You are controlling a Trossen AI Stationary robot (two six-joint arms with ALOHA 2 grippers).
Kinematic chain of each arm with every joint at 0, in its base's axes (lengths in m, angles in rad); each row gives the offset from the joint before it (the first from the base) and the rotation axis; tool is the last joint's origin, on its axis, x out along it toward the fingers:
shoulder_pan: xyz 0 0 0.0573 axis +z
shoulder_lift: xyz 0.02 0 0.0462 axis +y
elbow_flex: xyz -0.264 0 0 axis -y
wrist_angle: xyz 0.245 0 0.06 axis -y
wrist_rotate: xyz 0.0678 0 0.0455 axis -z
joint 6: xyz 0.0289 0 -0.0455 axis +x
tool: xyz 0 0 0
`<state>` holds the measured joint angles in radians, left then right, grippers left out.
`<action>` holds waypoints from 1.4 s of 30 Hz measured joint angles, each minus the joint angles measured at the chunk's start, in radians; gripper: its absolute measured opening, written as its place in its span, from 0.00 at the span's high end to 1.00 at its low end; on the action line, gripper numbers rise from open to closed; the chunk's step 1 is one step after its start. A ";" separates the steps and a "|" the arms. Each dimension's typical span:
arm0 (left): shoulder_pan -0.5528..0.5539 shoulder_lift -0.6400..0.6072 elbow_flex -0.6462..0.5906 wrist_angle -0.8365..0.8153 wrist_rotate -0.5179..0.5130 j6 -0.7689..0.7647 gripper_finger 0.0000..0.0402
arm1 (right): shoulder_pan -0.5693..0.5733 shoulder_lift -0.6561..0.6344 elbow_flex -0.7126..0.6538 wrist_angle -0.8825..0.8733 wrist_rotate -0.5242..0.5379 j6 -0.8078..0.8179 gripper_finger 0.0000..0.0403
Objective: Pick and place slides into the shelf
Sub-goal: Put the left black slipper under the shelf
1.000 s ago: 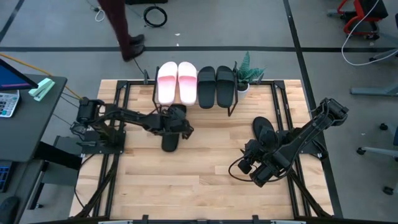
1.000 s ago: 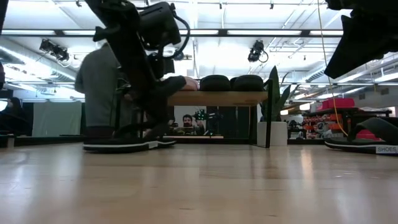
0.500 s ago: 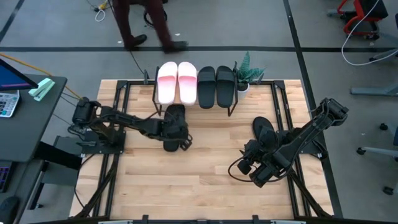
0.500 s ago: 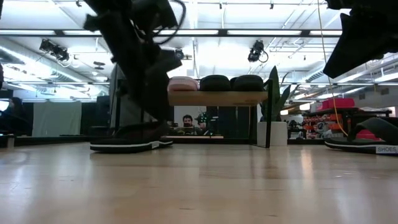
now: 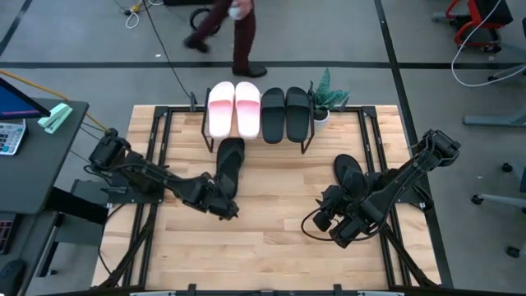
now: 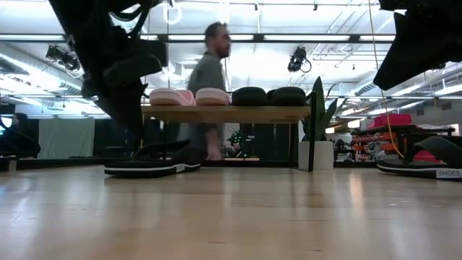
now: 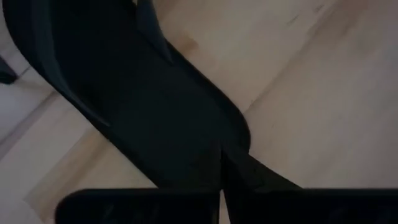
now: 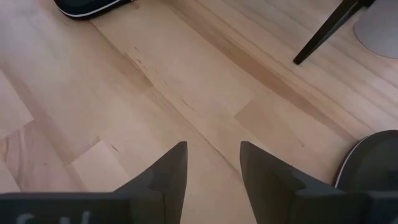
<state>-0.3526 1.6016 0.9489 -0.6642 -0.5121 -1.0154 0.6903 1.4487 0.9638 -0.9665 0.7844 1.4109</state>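
A black slide (image 5: 230,163) lies flat on its sole on the table in front of the shelf (image 6: 224,113); it also shows in the low view (image 6: 144,167) and fills the left wrist view (image 7: 143,106). My left gripper (image 5: 222,209) hangs shut above that slide's near end (image 7: 222,186), touching nothing. Two pale pink slides (image 5: 234,108) and two black ones (image 5: 284,112) rest on the shelf top. Another black slide (image 5: 346,172) lies on the table at the right. My right gripper (image 8: 211,165) waits open over bare wood beside it.
A small potted plant (image 5: 329,95) stands at the shelf's right end. Black frame rails (image 5: 156,164) run along both sides of the table. A person (image 5: 238,33) walks on the floor beyond the far edge. The table's middle and near part are bare wood (image 5: 271,238).
My left gripper has drawn back from over the black slide toward the near left. The slide stays flat on the table in front of the shelf. The person behind the table has walked toward the right.
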 joint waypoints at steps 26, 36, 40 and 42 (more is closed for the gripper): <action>0.272 0.021 -0.152 0.224 -0.019 0.100 0.99 | -0.001 0.000 -0.006 0.007 0.013 -0.028 0.62; 0.420 0.021 -0.152 0.264 -0.015 0.168 0.98 | -0.001 0.000 -0.006 0.007 0.013 -0.035 0.62; 0.409 0.021 -0.152 0.320 0.002 0.213 0.97 | -0.001 0.000 -0.006 0.007 0.013 -0.035 0.62; 0.391 0.021 -0.152 0.377 0.010 0.224 0.99 | -0.001 0.000 -0.006 0.007 0.012 -0.035 0.62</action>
<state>0.0384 1.6226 0.7967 -0.2870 -0.5023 -0.7918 0.6895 1.4487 0.9577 -0.9596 0.7968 1.3762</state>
